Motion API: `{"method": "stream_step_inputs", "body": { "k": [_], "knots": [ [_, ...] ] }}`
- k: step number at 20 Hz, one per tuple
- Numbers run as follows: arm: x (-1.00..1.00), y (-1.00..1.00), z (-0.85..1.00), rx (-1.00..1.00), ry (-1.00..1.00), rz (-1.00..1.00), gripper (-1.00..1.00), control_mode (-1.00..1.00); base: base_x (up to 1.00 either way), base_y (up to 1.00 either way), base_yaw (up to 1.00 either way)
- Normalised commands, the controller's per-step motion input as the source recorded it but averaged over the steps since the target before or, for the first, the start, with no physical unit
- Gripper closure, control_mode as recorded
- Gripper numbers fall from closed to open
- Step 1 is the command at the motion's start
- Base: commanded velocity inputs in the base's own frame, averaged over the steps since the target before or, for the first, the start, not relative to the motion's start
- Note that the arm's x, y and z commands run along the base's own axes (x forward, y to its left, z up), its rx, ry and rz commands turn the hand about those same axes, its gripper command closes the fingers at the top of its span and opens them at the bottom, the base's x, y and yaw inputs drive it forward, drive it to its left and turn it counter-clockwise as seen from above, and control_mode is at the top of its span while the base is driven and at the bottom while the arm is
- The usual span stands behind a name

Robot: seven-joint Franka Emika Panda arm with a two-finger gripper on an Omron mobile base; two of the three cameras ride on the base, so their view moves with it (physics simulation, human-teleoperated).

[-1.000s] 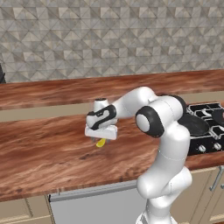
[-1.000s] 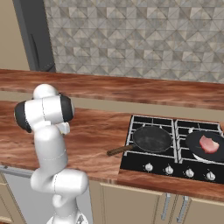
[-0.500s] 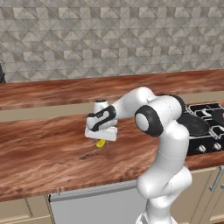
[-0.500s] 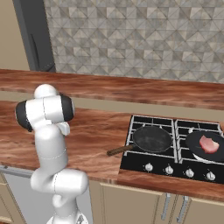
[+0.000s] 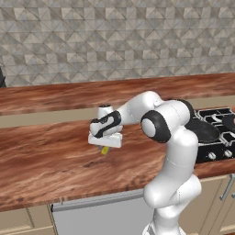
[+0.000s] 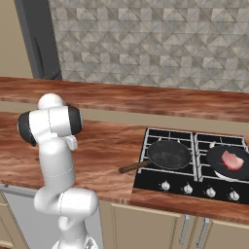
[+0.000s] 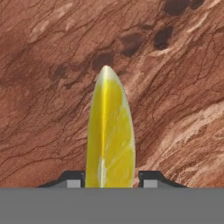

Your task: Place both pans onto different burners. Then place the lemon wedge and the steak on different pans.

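The yellow lemon wedge (image 7: 109, 135) lies on the brown wooden counter, and my gripper (image 7: 111, 181) is down over it. Its two dark fingertips press against the wedge's sides, shut on it. In the left base view the gripper (image 5: 105, 146) hangs low over the counter, with the lemon wedge (image 5: 105, 150) peeking out below the hand. One black pan (image 6: 169, 154) with a thin brown handle sits on the left front burner. The other pan (image 6: 220, 165) sits on the right front burner with the pink steak (image 6: 232, 159) in it.
The black cooktop (image 6: 146, 181) with silver knobs lies to the right of the arm, set into the wooden counter (image 5: 46, 160). A raised back ledge and a tiled wall run behind. A dark tall appliance (image 6: 41, 44) stands at the far left.
The fingers have closed in from wide open onto the lemon wedge. The arm and the pans have stayed in place.
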Motion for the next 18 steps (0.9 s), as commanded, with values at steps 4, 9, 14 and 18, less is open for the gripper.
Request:
{"method": "stream_step_inputs", "body": {
  "k": [4,9,14,18],
  "knots": [
    [0.0,0.0,0.0,0.0,0.0,0.0,1.0,-1.0,0.0,0.0,0.0],
    [0.0,0.0,0.04,0.0,0.0,0.0,1.0,-1.0,0.0,0.0,0.0],
    [0.0,-0.11,0.42,0.0,0.0,0.0,1.0,-1.0,0.0,0.0,0.0],
    [0.0,-0.32,0.46,0.0,0.01,0.0,1.0,-1.0,0.0,0.0,0.0]
  ]
}}
